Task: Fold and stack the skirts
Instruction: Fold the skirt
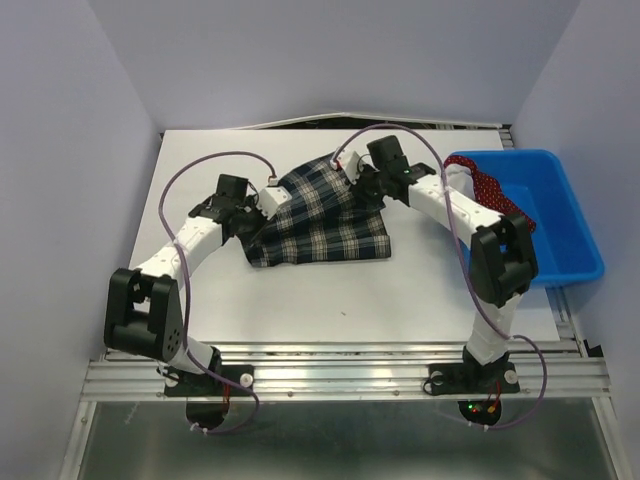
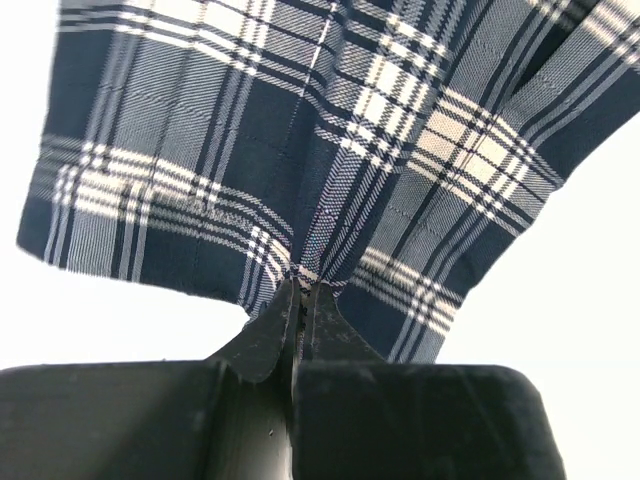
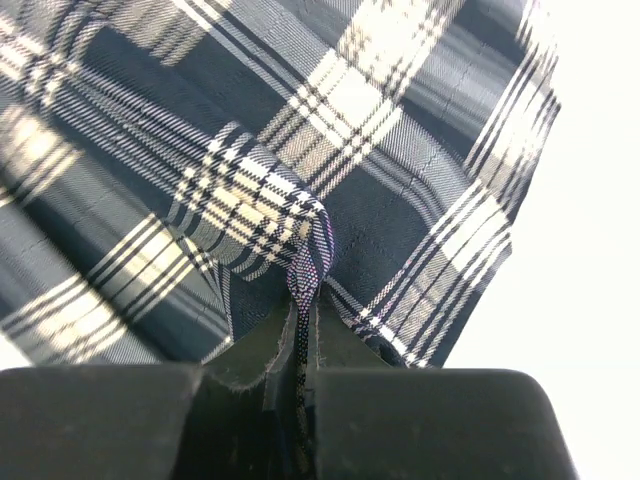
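The plaid skirt (image 1: 320, 220) lies in the middle of the white table, its near part flat and its far part lifted. My left gripper (image 1: 262, 200) is shut on its left edge; the left wrist view shows the cloth (image 2: 300, 150) pinched between the closed fingers (image 2: 262, 340). My right gripper (image 1: 362, 178) is shut on its far right edge; the right wrist view shows a fold of plaid (image 3: 310, 270) clamped in the fingers (image 3: 345, 345). The red polka-dot skirt (image 1: 492, 192) hangs over the left rim of the blue bin.
The blue plastic bin (image 1: 560, 225) stands at the table's right edge, close to my right arm. The white table (image 1: 330, 300) has a metal rail along its near edge. Grey walls stand left, right and behind.
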`<action>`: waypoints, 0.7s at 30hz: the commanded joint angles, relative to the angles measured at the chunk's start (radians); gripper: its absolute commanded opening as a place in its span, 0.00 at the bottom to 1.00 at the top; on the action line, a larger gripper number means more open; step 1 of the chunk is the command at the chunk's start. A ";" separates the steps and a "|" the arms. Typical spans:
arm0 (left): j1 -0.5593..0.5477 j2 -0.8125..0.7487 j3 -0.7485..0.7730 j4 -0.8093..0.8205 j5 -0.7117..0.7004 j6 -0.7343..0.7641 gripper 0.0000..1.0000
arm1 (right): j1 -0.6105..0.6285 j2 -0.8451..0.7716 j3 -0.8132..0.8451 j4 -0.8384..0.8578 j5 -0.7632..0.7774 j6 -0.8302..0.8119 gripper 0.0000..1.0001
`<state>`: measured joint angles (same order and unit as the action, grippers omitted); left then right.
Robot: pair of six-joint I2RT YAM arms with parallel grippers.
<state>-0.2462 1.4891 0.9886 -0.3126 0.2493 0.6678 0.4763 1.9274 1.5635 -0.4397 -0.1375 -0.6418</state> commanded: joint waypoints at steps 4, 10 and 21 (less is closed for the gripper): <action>0.002 -0.104 -0.117 -0.189 -0.030 0.085 0.00 | -0.013 -0.274 -0.274 -0.129 -0.060 -0.179 0.01; -0.054 -0.089 -0.278 -0.094 -0.033 0.093 0.15 | 0.016 -0.266 -0.503 -0.109 -0.105 -0.246 0.11; -0.057 -0.306 -0.148 -0.183 0.123 0.036 0.67 | 0.025 -0.373 -0.359 -0.180 -0.142 0.233 1.00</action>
<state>-0.3115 1.3472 0.7467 -0.4114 0.3149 0.7208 0.5068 1.6623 1.0863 -0.6014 -0.2623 -0.6247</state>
